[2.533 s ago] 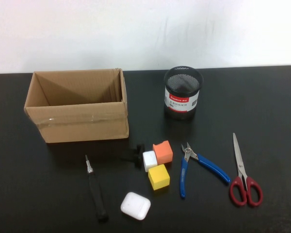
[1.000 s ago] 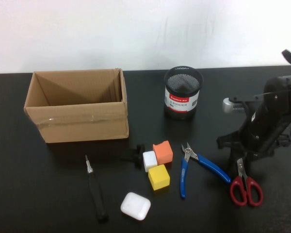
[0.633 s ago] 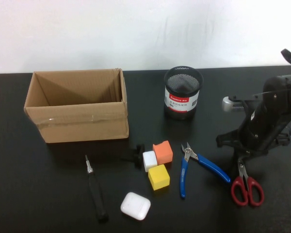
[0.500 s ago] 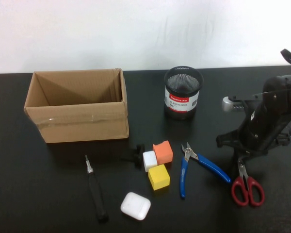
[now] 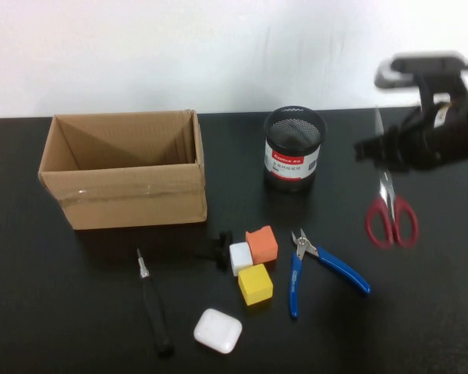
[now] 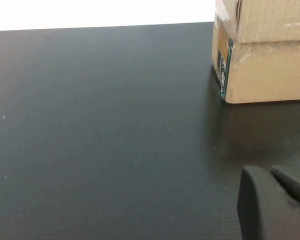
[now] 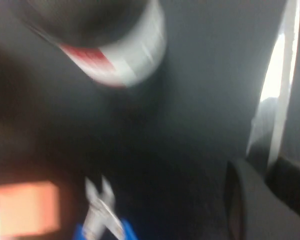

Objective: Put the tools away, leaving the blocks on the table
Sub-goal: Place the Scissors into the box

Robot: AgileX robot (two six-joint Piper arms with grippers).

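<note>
My right gripper [image 5: 386, 162] is shut on the red-handled scissors [image 5: 391, 218] and holds them in the air to the right of the mesh cup, handles hanging down. In the right wrist view the steel blade [image 7: 277, 85] runs out from between the gripper's [image 7: 267, 172] jaws. The blue-handled pliers [image 5: 327, 265] and the black-handled screwdriver [image 5: 154, 308] lie on the black table [image 5: 62, 312]. The orange block [image 5: 262, 244], white block [image 5: 240, 258] and yellow block [image 5: 255, 284] sit clustered at the centre. My left gripper [image 6: 265, 172] shows only in the left wrist view, shut and empty, low over the table.
An open cardboard box [image 5: 125, 167] stands at the back left; it also shows in the left wrist view [image 6: 262, 50]. A black mesh cup [image 5: 294, 148] stands at the back centre. A white rounded case [image 5: 218, 330] and a small black knob [image 5: 215, 248] lie near the blocks.
My right gripper has lifted the scissors off the table, up and towards the back. The other objects have not moved.
</note>
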